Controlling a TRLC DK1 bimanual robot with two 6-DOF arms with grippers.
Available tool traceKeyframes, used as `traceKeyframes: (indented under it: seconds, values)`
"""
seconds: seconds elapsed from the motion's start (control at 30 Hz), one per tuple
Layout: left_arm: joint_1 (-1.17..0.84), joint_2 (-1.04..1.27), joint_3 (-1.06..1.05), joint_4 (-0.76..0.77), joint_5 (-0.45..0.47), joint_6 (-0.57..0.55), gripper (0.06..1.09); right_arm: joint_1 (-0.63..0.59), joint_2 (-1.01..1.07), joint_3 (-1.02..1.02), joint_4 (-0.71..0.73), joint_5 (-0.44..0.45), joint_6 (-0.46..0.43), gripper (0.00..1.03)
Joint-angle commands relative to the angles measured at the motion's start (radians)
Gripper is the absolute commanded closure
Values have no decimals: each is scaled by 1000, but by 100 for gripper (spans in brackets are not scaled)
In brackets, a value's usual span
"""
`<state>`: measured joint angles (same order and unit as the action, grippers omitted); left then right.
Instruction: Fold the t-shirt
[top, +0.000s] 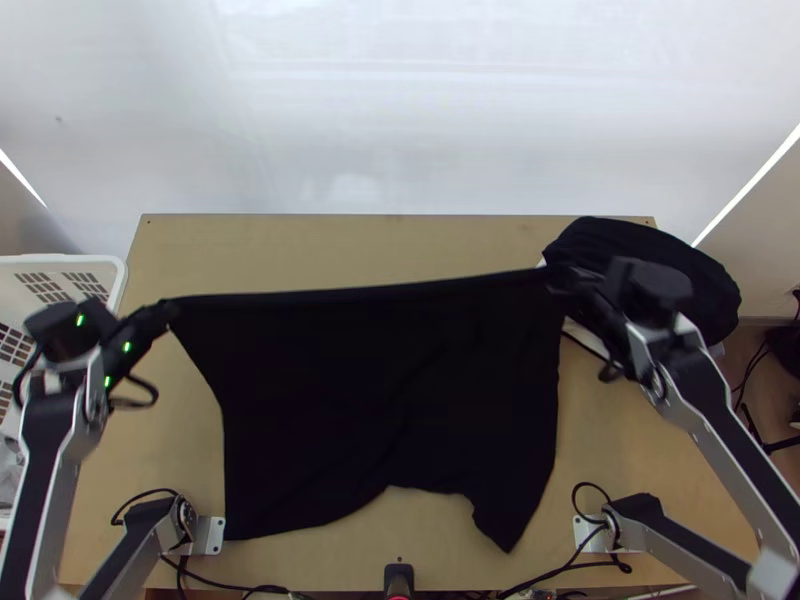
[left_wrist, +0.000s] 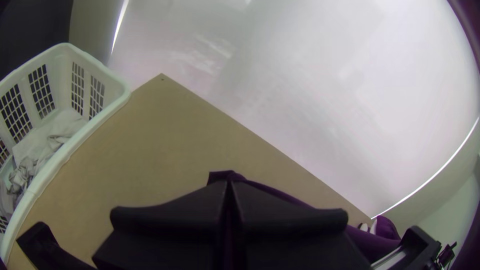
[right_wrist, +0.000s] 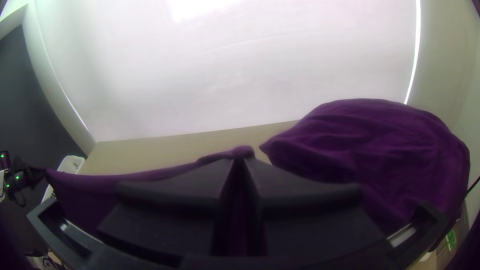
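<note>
Gripper L (top: 170, 309) pinching tee (top: 380, 390) corner; gripper R (top: 556, 277) clamped on opp. corner; edge taut btwn.

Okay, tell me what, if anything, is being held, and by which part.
The dark t-shirt, by its far edge: the left pincer at one end, the right pincer at the other.

The white basket (top: 60, 259) is cut off by the top view's left edge
</note>
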<state>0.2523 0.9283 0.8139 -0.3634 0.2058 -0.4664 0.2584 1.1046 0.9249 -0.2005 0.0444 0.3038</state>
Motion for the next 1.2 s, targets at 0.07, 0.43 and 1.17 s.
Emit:
traceKeyframes:
  seconds: [0.07, 0.43, 1.17]
  values:
    - [-24, 446, 154, 86, -2, -3, 105, -2, 324, 141, 93, -25, 6, 100]
    - [-33, 793, 358, 182, -31, -9, 105, -28, 607, 324, 93, -52, -8, 100]
    - [-85, 1129, 748, 144, -65, -21, 105, -50, 903, 649, 55, -54, -19, 100]
